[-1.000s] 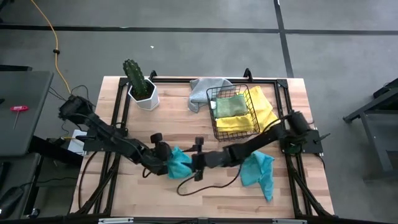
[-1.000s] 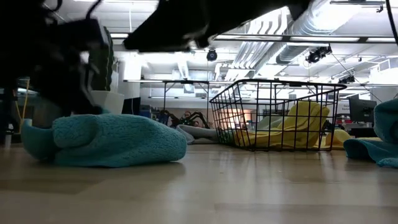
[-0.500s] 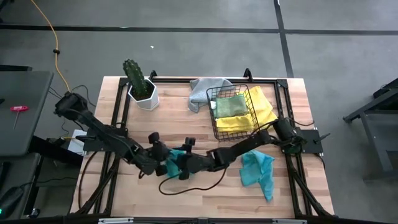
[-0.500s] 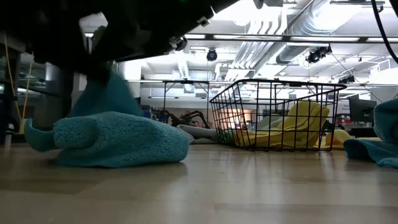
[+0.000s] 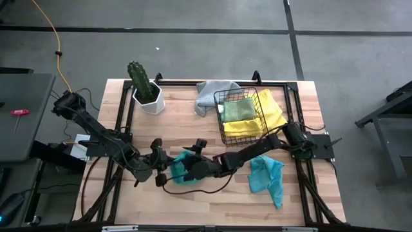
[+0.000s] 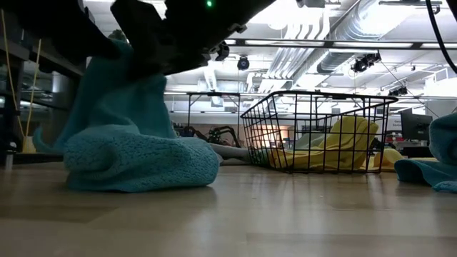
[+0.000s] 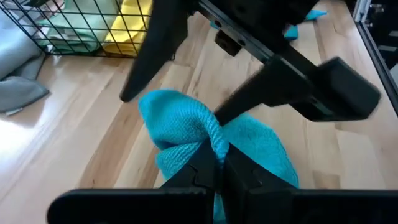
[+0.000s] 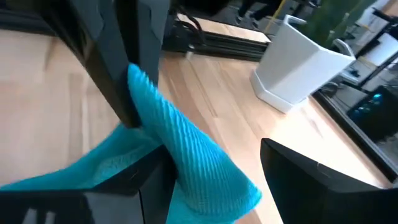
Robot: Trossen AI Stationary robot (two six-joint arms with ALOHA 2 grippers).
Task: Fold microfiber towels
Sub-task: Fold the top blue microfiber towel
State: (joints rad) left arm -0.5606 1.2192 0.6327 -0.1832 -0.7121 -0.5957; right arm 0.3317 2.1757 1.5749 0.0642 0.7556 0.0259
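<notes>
A teal microfiber towel [image 5: 180, 173] lies bunched on the wooden table near its front, left of centre. My left gripper [image 7: 219, 158] is shut on a raised part of it. My right gripper [image 8: 214, 152] is open, one finger on each side of the same towel; I cannot tell whether they touch it. A second teal towel [image 5: 267, 177] lies crumpled at the front right. A green towel [image 5: 237, 109] and a yellow towel [image 5: 244, 127] sit in the black wire basket [image 5: 241, 116]. Another yellow towel [image 5: 275, 113] and a grey towel [image 5: 211, 93] lie beside the basket. My left gripper pinches a gathered ridge of the teal towel [image 7: 214, 134] between its two shut fingers, coming slanting down from the table's left side. The pinched part [image 6: 118, 93] is drawn up off the table, while the towel's bulk [image 6: 143, 160] rests on the wood.
A cactus in a white pot [image 5: 147, 90] stands at the far left. The wire basket stands at the far right of centre. Bare wood [image 5: 219, 200] lies along the near edge, between the two teal towels.
My left gripper has risen, pulling a part of the teal towel up into a peak while the rest stays on the table. My right gripper has moved toward the left, closer to that towel, and stayed open.
</notes>
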